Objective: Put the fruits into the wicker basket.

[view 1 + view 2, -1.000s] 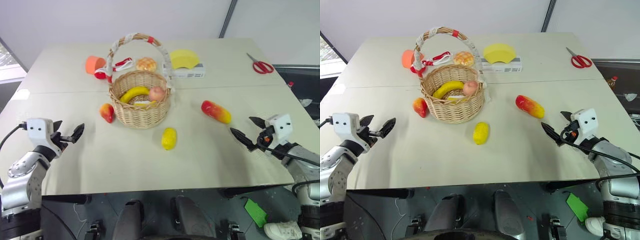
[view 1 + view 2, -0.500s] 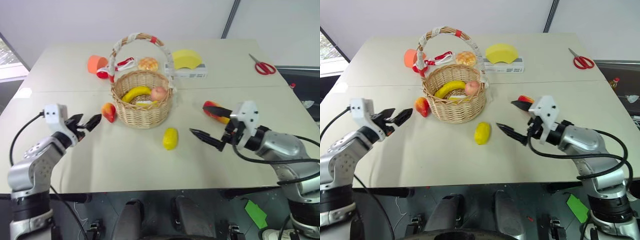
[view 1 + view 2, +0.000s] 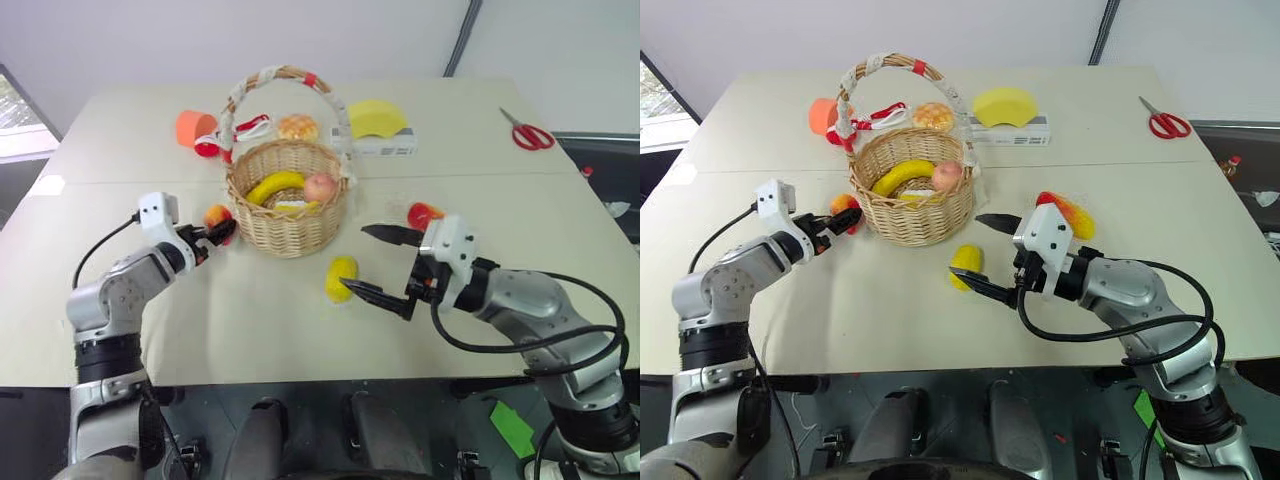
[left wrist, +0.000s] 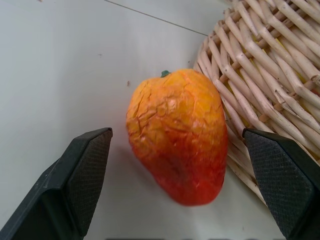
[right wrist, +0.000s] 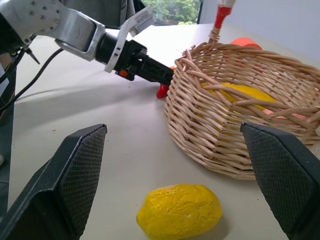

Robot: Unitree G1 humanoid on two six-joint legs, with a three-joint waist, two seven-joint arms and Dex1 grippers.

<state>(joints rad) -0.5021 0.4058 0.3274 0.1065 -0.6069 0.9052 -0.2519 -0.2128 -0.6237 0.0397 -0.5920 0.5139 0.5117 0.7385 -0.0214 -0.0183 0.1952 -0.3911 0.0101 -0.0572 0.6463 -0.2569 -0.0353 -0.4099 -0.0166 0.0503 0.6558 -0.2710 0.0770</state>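
The basket (image 3: 284,205) stands mid-table, already holding the banana (image 3: 272,186) and apple (image 3: 319,187). The left gripper (image 3: 210,240) brackets the pear (image 4: 176,134) beside the basket's left wall, fingers apart, ready to close. The right gripper (image 3: 378,262), also spread, hovers by the lemon (image 5: 179,217) near the basket's front. The mango (image 3: 424,214) lies right.

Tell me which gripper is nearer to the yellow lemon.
Right. The right gripper hovers open well above the table near the yellow lemon. The left gripper is across the table, open around the red-orange pear by the wicker basket.
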